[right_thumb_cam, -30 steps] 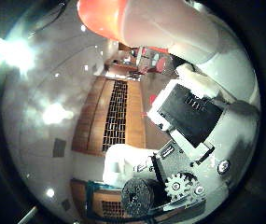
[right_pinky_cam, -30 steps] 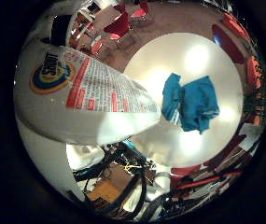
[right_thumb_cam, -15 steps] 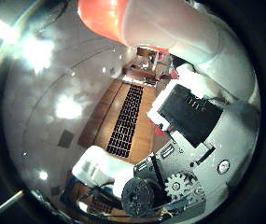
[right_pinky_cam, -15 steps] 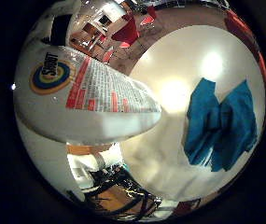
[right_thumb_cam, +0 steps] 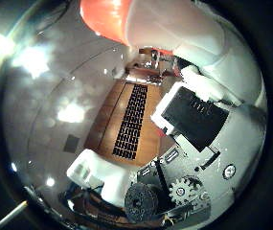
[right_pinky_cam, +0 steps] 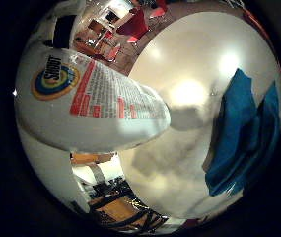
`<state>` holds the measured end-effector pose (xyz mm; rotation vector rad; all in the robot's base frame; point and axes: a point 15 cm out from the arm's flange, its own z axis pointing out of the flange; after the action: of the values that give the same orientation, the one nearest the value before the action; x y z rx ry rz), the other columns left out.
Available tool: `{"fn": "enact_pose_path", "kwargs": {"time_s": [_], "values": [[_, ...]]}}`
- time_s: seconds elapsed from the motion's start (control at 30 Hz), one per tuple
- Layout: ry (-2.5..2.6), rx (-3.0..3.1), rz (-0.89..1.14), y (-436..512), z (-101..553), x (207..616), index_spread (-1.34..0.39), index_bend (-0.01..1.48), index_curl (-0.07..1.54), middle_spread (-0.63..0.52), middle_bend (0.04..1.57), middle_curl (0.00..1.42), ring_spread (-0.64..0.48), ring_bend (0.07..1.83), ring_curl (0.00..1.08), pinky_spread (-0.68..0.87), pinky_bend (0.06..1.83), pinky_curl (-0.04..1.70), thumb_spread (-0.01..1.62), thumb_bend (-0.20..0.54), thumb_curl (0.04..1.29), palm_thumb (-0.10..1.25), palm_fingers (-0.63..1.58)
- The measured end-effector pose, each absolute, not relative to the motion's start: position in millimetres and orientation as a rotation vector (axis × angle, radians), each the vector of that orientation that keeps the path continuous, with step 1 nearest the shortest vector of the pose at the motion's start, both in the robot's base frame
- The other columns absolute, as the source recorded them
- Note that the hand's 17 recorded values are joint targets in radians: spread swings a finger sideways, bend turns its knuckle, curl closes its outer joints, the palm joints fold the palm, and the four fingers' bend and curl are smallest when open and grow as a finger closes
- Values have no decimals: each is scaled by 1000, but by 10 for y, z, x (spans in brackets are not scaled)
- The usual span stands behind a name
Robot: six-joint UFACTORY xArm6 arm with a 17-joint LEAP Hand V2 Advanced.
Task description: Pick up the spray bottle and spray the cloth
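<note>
In the right little finger side palm view, the white spray bottle with its printed label fills much of the picture, close to the palm. Past it, the teal cloth lies crumpled on the round white table. The right thumb side palm view shows the bottle's orange spray head and white neck. My right hand, of black and white parts, is curled against the bottle and holds it above the table.
Red chairs stand beyond the table's far rim. The right thumb side palm view shows a grey surface with bright light spots and a wooden strip with a dark grille.
The camera has moved closer to the table. The cloth now looks larger and sits nearer the picture's edge. The bottle stays fixed in the hand.
</note>
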<state>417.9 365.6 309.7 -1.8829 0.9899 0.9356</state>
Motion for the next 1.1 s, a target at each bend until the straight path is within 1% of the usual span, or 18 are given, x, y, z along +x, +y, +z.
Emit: {"fn": "enact_pose_path", "kwargs": {"time_s": [0.07, 0.17, 0.27, 0.3, 0.37, 0.4, 0.43, 0.47, 0.5, 0.53, 0.57, 0.6, 0.63, 0.67, 0.77, 0.83, 0.97, 1.1], "values": [[985, -1871, 934, 3656, 3106, 4194, -203, 1093, 773, -73, 1356, 613, -147, 1465, 570, -213, 996, 1260, 633, -31, 923, 922, 1182], [970, -1875, 927, 3657, 3114, 4190, -211, 1008, 765, -73, 1332, 607, -149, 1454, 565, -227, 1004, 1215, 654, -33, 896, 890, 1142], [956, -1888, 916, 3649, 3115, 4189, -230, 864, 754, -73, 1296, 599, -165, 1385, 553, -258, 1006, 1141, 641, -37, 856, 861, 1069], [953, -1893, 913, 3640, 3112, 4187, -249, 770, 755, -77, 1256, 594, -175, 1366, 554, -280, 1003, 1107, 628, -38, 838, 854, 978], [948, -1900, 910, 3634, 3114, 4179, -277, 687, 764, -95, 1186, 592, -191, 1352, 557, -316, 1016, 1067, 627, -39, 810, 836, 879], [944, -1906, 906, 3630, 3118, 4174, -292, 649, 776, -109, 1150, 594, -208, 1346, 560, -343, 1018, 1044, 638, -38, 793, 831, 793], [940, -1913, 903, 3626, 3105, 4167, -308, 588, 788, -127, 1101, 596, -219, 1345, 567, -375, 1006, 1020, 673, -35, 770, 826, 643], [939, -1918, 900, 3618, 3100, 4164, -315, 558, 785, -131, 1084, 596, -223, 1342, 567, -388, 998, 1008, 691, -38, 758, 817, 595], [937, -1925, 897, 3615, 3097, 4157, -333, 503, 771, -140, 1055, 598, -233, 1317, 564, -394, 925, 987, 767, -28, 729, 819, 416], [936, -1928, 894, 3612, 3102, 4155, -347, 487, 756, -143, 1044, 602, -233, 1269, 557, -368, 847, 971, 829, -27, 704, 814, 285], [935, -1931, 893, 3609, 3104, 4153, -366, 494, 736, -145, 1029, 599, -233, 1209, 536, -326, 770, 954, 885, -25, 679, 807, 203], [934, -1935, 888, 3603, 3116, 4151, -377, 507, 717, -141, 967, 581, -220, 1132, 515, -242, 694, 929, 933, -28, 653, 790, 84], [935, -1934, 887, 3603, 3119, 4152, -381, 505, 706, -136, 942, 573, -207, 1095, 508, -198, 680, 923, 949, -28, 641, 785, 52], [933, -1937, 883, 3597, 3137, 4149, -385, 495, 674, -124, 873, 545, -171, 998, 470, -93, 645, 892, 976, -29, 617, 773, -17], [941, -1935, 874, 3557, 3167, 4172, -373, 432, 586, -71, 703, 475, -59, 805, 391, 177, 558, 785, 1014, -27, 563, 746, -20], [947, -1928, 863, 3518, 3208, 4199, -346, 385, 545, -31, 598, 434, 4, 715, 357, 286, 503, 715, 1026, -27, 539, 736, -24], [948, -1919, 842, 3453, 3291, 4222, -312, 299, 477, 20, 472, 386, 86, 587, 307, 398, 429, 592, 1040, -24, 503, 727, 40], [950, -1901, 798, 3317, 3451, 4292, -288, 232, 440, 44, 382, 361, 119, 502, 282, 425, 375, 511, 1044, -23, 479, 725, 95]]}}
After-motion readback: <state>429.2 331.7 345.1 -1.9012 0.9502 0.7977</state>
